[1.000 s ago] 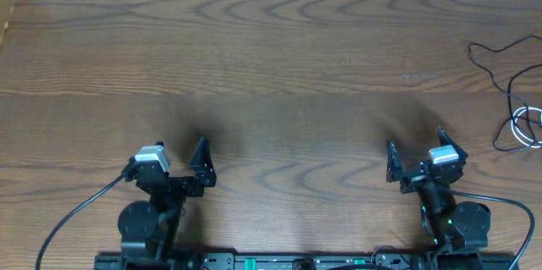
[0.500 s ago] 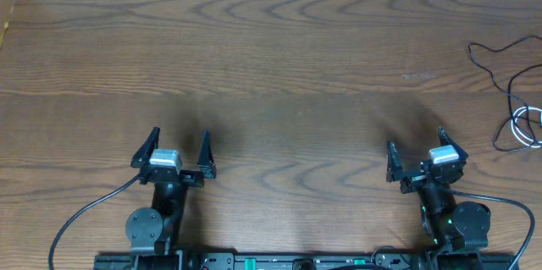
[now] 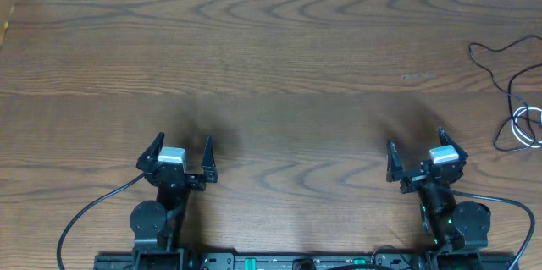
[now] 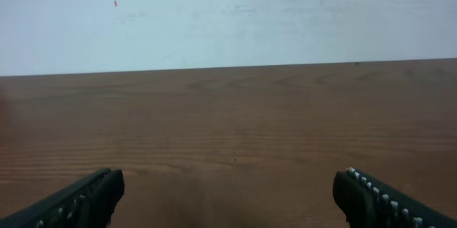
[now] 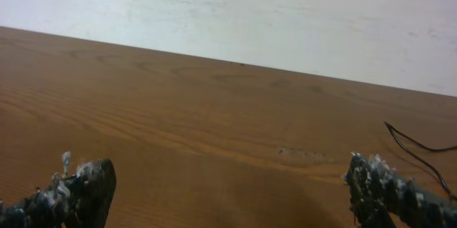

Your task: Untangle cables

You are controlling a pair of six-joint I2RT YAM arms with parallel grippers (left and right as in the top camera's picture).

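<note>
The cables lie at the table's far right edge. A thin black cable [image 3: 494, 52] snakes from the edge toward a white cable [image 3: 518, 118], which is looped below it, and they overlap there. Part of both runs out of the overhead view. A stretch of the black cable [image 5: 418, 142] also shows at the right of the right wrist view. My left gripper [image 3: 182, 143] [image 4: 228, 192] is open over bare wood at the front left, far from the cables. My right gripper [image 3: 415, 140] [image 5: 228, 185] is open at the front right, with nothing between its fingers, a good way left of the coil.
The brown wooden table [image 3: 279, 50] ends at a white wall along the back. Thick black arm wires [image 3: 93, 206] trail from both grippers toward the front edge.
The left wrist has turned to face straight ahead and shifted slightly right; both its fingers now show. The right arm and the cables have not moved.
</note>
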